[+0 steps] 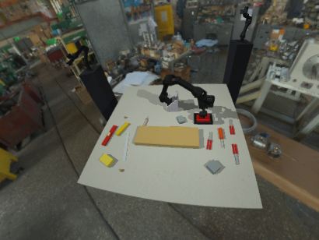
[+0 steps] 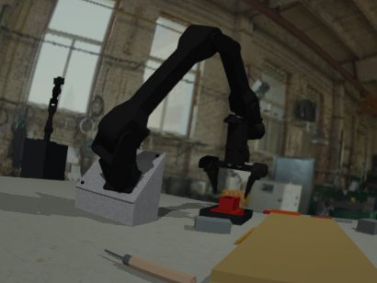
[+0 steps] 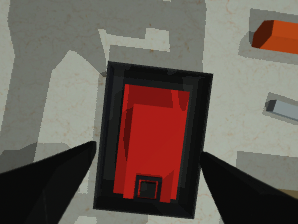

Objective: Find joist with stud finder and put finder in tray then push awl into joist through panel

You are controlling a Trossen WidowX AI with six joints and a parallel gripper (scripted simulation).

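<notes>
The red stud finder (image 1: 201, 118) (image 2: 228, 205) (image 3: 156, 145) sits inside the black tray (image 1: 196, 121) (image 2: 243, 220) (image 3: 101, 175) on the bench (image 1: 163, 179) (image 2: 51, 239) (image 3: 70, 95). Above it the gripper (image 1: 203, 114) (image 2: 231, 194) (image 3: 149, 151) points down, released, its fingers spread to either side of the stud finder and touching nothing I can make out. The awl (image 1: 145, 121) (image 2: 156, 270) lies on its side on the bench, near the far left corner of the tan floor panel (image 1: 166, 138) (image 2: 294, 253) in the top view; its handle is pale wood and its thin spike is bare. A small grey block (image 1: 181, 119) (image 2: 212, 225) rests between awl and tray. To the right of the panel in the top view lies an orange-handled screwdriver (image 1: 221, 133) (image 3: 280, 37).
</notes>
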